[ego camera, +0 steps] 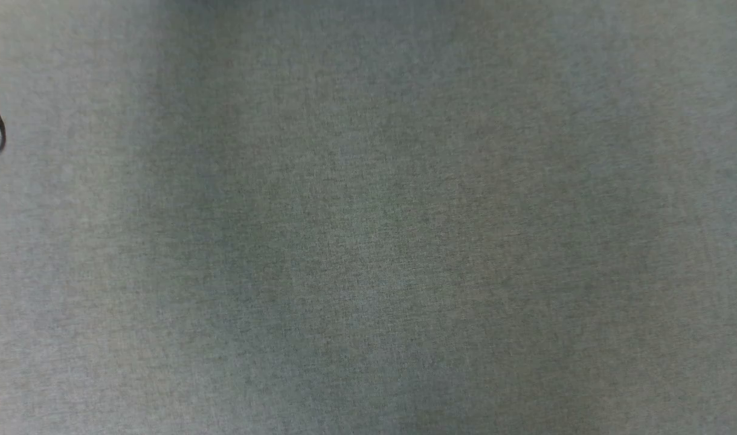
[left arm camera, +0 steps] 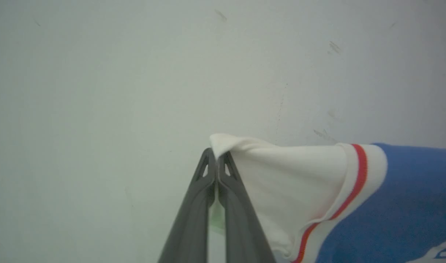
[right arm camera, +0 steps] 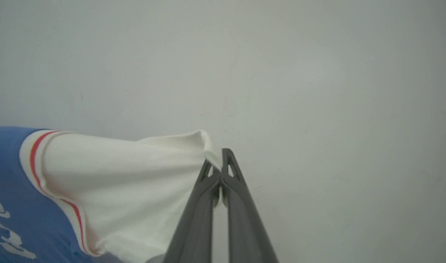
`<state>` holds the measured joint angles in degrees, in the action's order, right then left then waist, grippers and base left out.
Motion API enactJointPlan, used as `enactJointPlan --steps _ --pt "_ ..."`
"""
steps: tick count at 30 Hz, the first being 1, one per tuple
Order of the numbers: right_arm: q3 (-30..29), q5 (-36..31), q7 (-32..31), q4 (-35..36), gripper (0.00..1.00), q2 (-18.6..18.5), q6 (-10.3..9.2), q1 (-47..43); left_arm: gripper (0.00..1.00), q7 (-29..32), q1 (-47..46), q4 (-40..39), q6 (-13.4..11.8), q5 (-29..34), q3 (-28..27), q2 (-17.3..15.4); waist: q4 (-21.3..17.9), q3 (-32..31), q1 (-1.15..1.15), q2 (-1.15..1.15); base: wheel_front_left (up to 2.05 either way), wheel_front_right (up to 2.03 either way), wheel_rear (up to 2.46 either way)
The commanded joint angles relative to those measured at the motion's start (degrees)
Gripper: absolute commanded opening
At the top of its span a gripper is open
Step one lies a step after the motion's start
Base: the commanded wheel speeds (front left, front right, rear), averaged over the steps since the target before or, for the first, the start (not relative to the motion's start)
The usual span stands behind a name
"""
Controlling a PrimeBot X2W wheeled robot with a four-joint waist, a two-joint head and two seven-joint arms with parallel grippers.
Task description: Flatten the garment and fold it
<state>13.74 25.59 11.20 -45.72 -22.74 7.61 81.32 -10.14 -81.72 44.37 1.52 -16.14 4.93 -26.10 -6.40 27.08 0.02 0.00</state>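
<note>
While your left gripper (left arm camera: 217, 153) and right gripper (right arm camera: 217, 159) were clamped on the shirt (left arm camera: 391, 201) by its 2 white sleeves, spreading it between them, you seemed mid-flattening, and the next move called for laying it down evenly.

Blue jersey garment (left arm camera: 409, 190) held by both white sleeves in front of the pale grey surface (left arm camera: 98, 91).

The body is royal blue with white lettering (right arm camera: 3, 226). A white band with a red stripe (left arm camera: 359, 171) runs between the blue and each white sleeve. The edge of one sleeve (left arm camera: 288, 175) is pinched between the closed fingers of the left gripper (left arm camera: 216, 155), and the edge of the other sleeve (right arm camera: 135, 171) between those of the right gripper (right arm camera: 217, 157). Each sleeve is drawn taut into a lightly creased cone from its pinched tip, with the surface behind it. Whether any cloth touches that surface cannot be told.
</note>
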Motion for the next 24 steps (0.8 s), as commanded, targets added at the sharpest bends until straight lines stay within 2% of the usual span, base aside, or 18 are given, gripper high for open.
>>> enactJointPlan --steps 1,8,15,20,22,23,24 --pt "0.8 0.8 0.6 -1.0 0.0 -0.1 -0.12 0.1 0.0 -0.7 0.3 1.3 0.5 -0.3 -0.1 0.2 0.3 1.2 -0.02 0.0 0.0 0.0 0.0" --pt "8.5 5.1 2.1 -2.9 0.0 -0.3 -0.12 -5.3 0.0 -3.2 6.2 6.2 2.2 -2.6 -0.6 1.4 1.1 -1.4 -0.02 0.0 0.0 0.0 0.0" --pt "14.2 9.8 3.3 3.0 0.0 -2.4 -0.12 -17.4 0.0 -4.2 19.0 5.4 3.0 -5.4 -2.7 1.2 1.5 -8.0 -0.02 0.0 0.0 0.0 0.0" --pt "16.3 11.9 3.5 11.3 0.0 -5.3 -0.12 -31.9 0.0 -4.3 35.5 -0.2 2.3 -7.4 -4.8 0.3 1.3 -14.9 -0.02 0.0 0.0 0.0 0.0" --pt "16.0 12.4 3.0 15.1 0.0 -6.5 -0.12 -38.2 0.0 -3.4 43.6 -4.6 1.0 -8.3 -5.9 0.3 1.1 -17.0 -0.02 0.0 0.0 0.0 0.0" --pt "15.2 12.5 1.5 18.7 0.0 -7.4 -0.12 -44.4 0.0 -2.2 52.3 -10.2 -1.0 -9.4 -7.5 0.5 0.8 -18.8 -0.02 0.0 0.0 0.0 0.0" --pt "14.5 12.4 0.6 20.5 0.0 -7.8 -0.12 -47.6 0.0 -1.4 56.8 -13.3 -2.0 -10.0 -8.3 0.7 0.8 -19.5 -0.02 0.0 0.0 0.0 0.0"
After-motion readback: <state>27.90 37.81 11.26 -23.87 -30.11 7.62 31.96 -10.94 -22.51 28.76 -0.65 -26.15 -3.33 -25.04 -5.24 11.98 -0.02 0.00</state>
